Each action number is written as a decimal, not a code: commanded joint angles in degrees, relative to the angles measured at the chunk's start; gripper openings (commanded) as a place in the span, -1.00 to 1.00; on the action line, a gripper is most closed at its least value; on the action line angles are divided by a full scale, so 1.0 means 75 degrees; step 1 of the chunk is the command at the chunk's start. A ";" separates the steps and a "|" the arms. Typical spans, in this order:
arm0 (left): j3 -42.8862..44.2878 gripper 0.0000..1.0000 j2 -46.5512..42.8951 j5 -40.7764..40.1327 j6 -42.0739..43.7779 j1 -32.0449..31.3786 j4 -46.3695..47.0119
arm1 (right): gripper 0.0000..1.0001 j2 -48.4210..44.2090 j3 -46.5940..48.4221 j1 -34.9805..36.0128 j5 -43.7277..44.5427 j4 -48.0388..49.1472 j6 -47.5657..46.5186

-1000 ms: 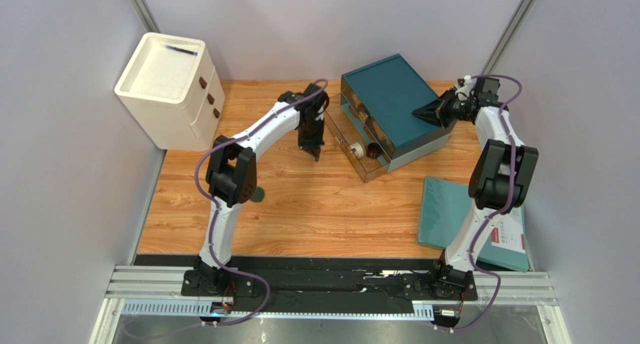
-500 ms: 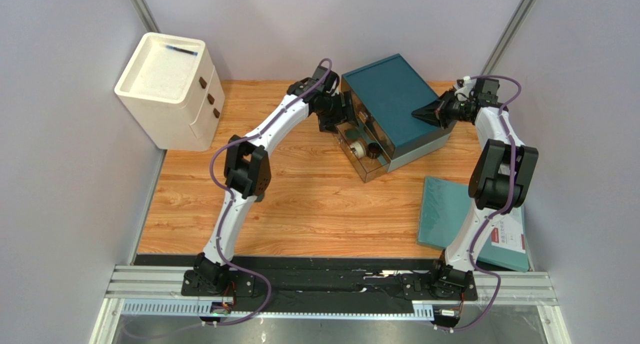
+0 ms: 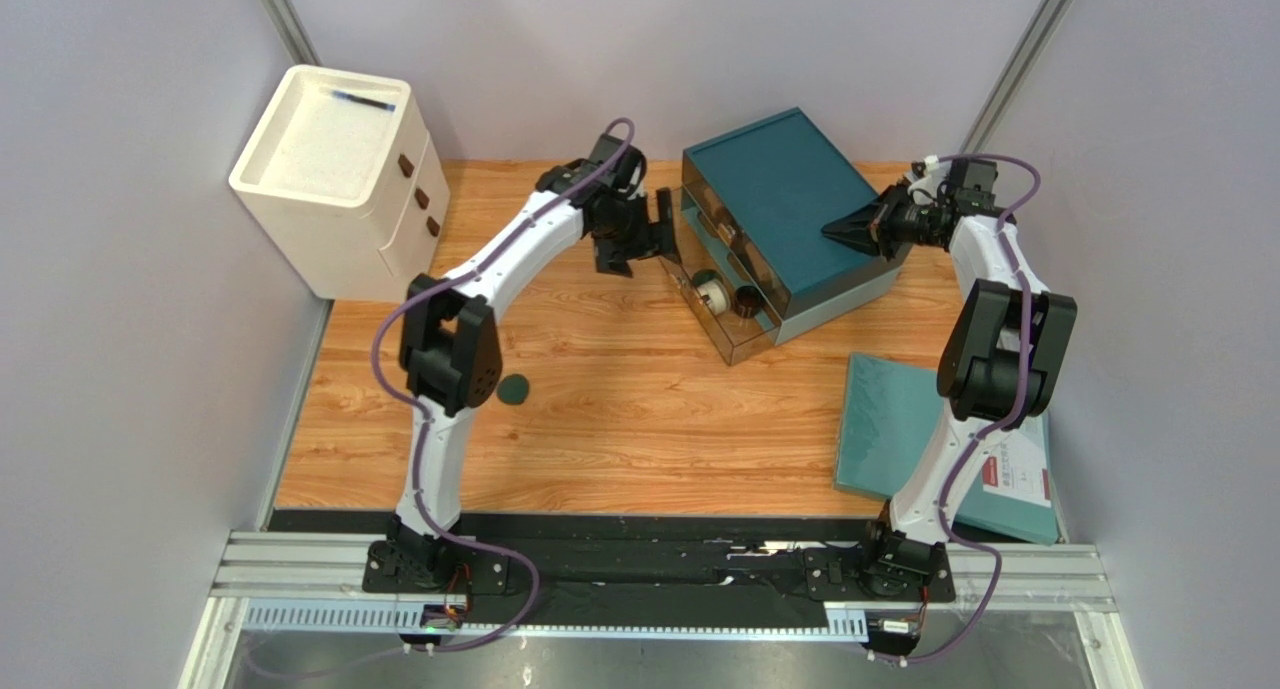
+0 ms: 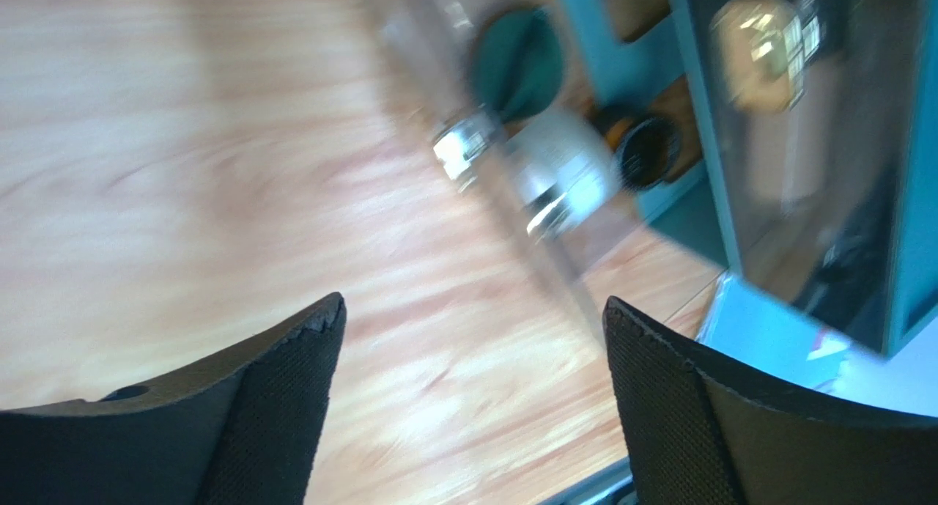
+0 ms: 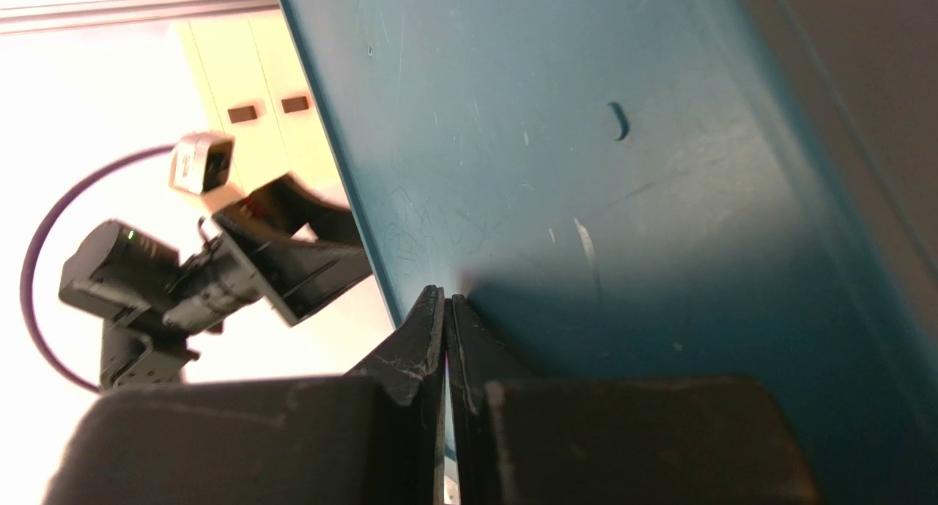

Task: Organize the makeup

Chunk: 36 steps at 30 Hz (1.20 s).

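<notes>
Teal drawer box (image 3: 781, 179): sits at 1 o'clock on the wooden table (image 3: 631, 419), with a clear drawer (image 3: 721, 317) standing open toward 7 o'clock.
Left gripper (image 3: 663, 224): at 12 o'clock, just beside the box's left end. Its jaws are spread wide with nothing between them.
Left wrist view: blurred. Bare wood shows between the two black fingers (image 4: 275, 384).
Makeup in the drawer: beyond the fingers lie a dark green disc (image 4: 517, 65), a pale silver-trimmed jar (image 4: 562, 175) and a dark round jar (image 4: 647, 151), close together.
Right gripper (image 3: 845, 227): at 2 o'clock. Its fingers are pressed together and empty, with the tips against the box's teal top.
Loose green disc (image 3: 514, 389): lies flat on the table at 9 o'clock, near the left arm's elbow and well apart from the drawer.
White drawer cabinet (image 3: 338, 179): stands in the 10 o'clock corner.
Flat teal panel (image 3: 894, 419): lies at 4 o'clock, beside the right arm.
</notes>
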 commanded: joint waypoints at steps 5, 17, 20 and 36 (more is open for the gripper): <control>-0.3990 0.99 -0.3299 -0.1542 0.0548 0.0691 -0.1090 | -0.92 0.0847 -0.0722 0.0135 0.2057 -0.1612 -0.0921; -0.7933 0.99 -0.5357 -0.2011 -0.0836 0.2156 -0.0621 | -0.92 0.0964 -0.0746 0.0181 0.2010 -0.1624 -0.0933; -0.8074 0.98 -0.5122 -0.1987 -0.0919 0.2286 -0.0352 | -0.92 0.0976 -0.0734 0.0217 0.1999 -0.1647 -0.0921; -0.6913 0.61 -0.3013 -0.1836 -0.0568 0.2567 -0.0059 | -0.92 0.0883 -0.1074 0.0264 0.2081 -0.1600 -0.1014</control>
